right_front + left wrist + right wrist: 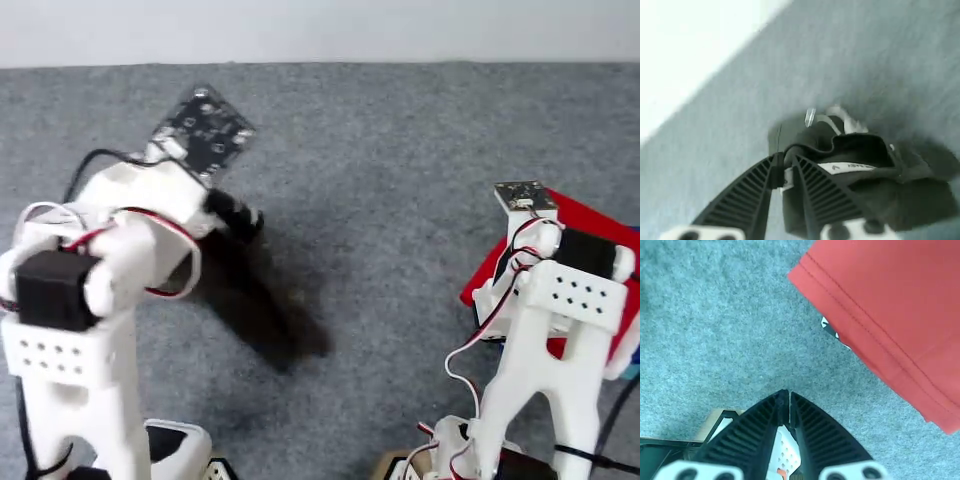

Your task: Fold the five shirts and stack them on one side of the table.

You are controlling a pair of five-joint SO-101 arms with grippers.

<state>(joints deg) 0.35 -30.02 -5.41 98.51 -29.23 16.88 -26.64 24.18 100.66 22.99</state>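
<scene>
So here's where I'm at: my left gripper [777, 165] is clamped on the black shirt [875, 180]. The fingers are pressed together on a fold near the collar label, and the rest hangs in a dark bunch above the grey worktop [400, 180]. That puts it well apart from the red shirt [890, 305], way over on the opposite side. My right gripper [789, 396] is closed up tight with nothing in it. It's parked just beside the red shirt's stitched hem, over bare worktop and not touching the cloth. The red shirt lies flat, with one corner poking out toward the middle and its hem running as a clean straight line. A little white-and-black scrap [829, 327] peeks out from under that hem. From the red shirt across to the black one it's a wide stretch of bare grey, so plenty of elbow room. Past the red shirt, the worktop's far edge runs straight along a white wall [300, 30].
</scene>
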